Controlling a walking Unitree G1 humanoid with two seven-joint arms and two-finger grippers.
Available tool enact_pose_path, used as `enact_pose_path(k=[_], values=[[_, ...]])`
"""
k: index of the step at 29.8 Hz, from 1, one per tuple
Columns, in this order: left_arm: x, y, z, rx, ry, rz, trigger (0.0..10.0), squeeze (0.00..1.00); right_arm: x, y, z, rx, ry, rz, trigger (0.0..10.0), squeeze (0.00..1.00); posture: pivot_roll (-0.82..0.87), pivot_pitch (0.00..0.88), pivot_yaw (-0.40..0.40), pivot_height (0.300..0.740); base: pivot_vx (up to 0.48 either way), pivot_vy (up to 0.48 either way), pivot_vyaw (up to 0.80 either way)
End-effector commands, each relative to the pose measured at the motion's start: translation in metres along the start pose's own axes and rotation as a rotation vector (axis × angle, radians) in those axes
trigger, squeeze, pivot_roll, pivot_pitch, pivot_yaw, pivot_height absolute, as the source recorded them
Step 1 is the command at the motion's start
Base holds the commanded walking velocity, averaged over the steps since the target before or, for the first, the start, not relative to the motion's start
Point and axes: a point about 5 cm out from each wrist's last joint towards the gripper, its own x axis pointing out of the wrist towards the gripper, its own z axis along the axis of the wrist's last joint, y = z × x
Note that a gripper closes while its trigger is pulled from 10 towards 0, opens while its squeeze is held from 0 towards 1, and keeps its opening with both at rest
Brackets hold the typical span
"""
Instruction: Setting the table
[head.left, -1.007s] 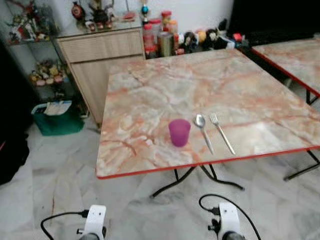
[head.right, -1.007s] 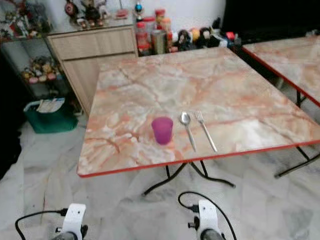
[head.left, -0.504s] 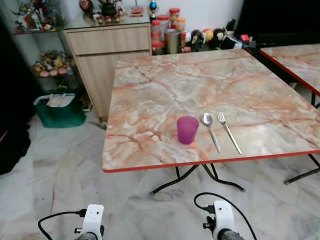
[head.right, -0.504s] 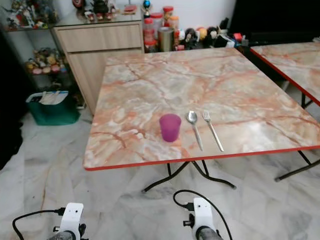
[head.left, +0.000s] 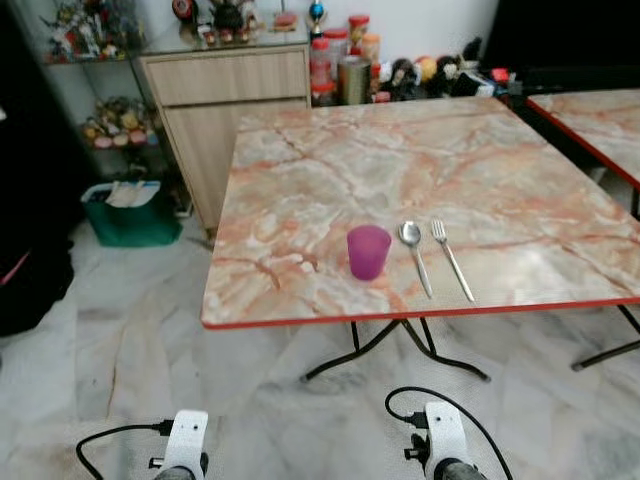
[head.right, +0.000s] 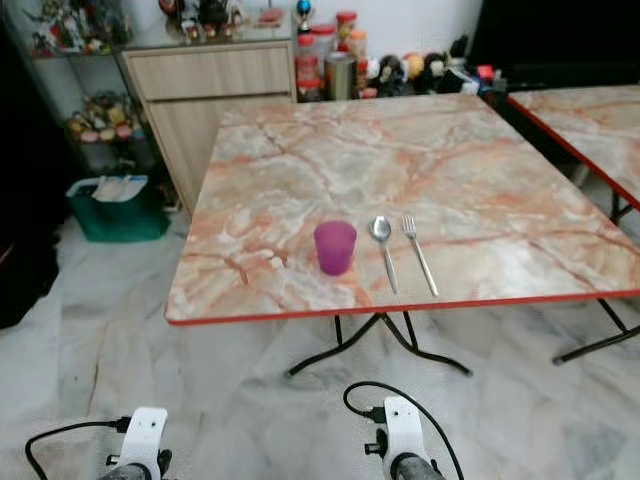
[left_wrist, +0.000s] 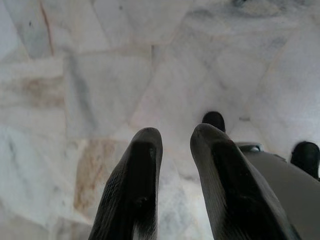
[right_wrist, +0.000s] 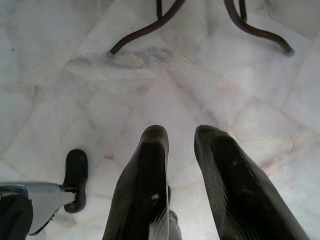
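A purple cup stands upright near the front edge of the marble table. Just right of it lie a spoon and a fork, side by side, handles toward me. Both arms hang low in front of me, well short of the table. My left gripper points down at the marble floor with a narrow gap between its black fingers and nothing in it. My right gripper hangs the same way above the floor, near the table's curved black legs.
A wooden cabinet and jars and bottles stand behind the table's far edge. A green bin sits on the floor at the left. A second red-edged table stands at the right. White marble floor lies between me and the table.
The whole picture has shifted slightly, so the camera moved. Cup, spoon and fork keep their places on the table. Both arms still hang low but are moving.
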Motion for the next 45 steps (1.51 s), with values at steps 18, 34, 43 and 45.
enact_pose_path(k=[18, 34, 43, 45], values=[[0.000, 0.004, 0.000, -0.002, -0.003, 0.011, 10.0, 0.00, 0.002, 0.004, 0.014, -0.017, -0.055, 0.026, 10.0, 0.00, 0.00, 0.000, 0.027, 0.740, 0.000, -0.055, 0.00], [-0.001, 0.005, -0.006, -0.029, 0.006, 0.023, 10.0, 0.00, -0.009, -0.008, 0.021, -0.215, -0.288, 0.052, 10.0, 0.00, 0.00, 0.000, 0.014, 0.740, 0.000, 0.000, 0.00], [-0.002, 0.009, -0.007, -0.020, 0.008, 0.026, 10.0, 0.00, -0.031, -0.025, 0.015, -0.223, -0.474, 0.029, 10.0, 0.00, -0.01, 0.000, 0.030, 0.740, 0.000, 0.000, 0.00], [-0.002, 0.009, -0.007, -0.018, 0.009, 0.026, 10.0, 0.00, -0.037, -0.028, 0.020, -0.224, -0.526, 0.019, 10.0, 0.00, -0.03, 0.000, 0.035, 0.740, 0.000, 0.000, 0.00]])
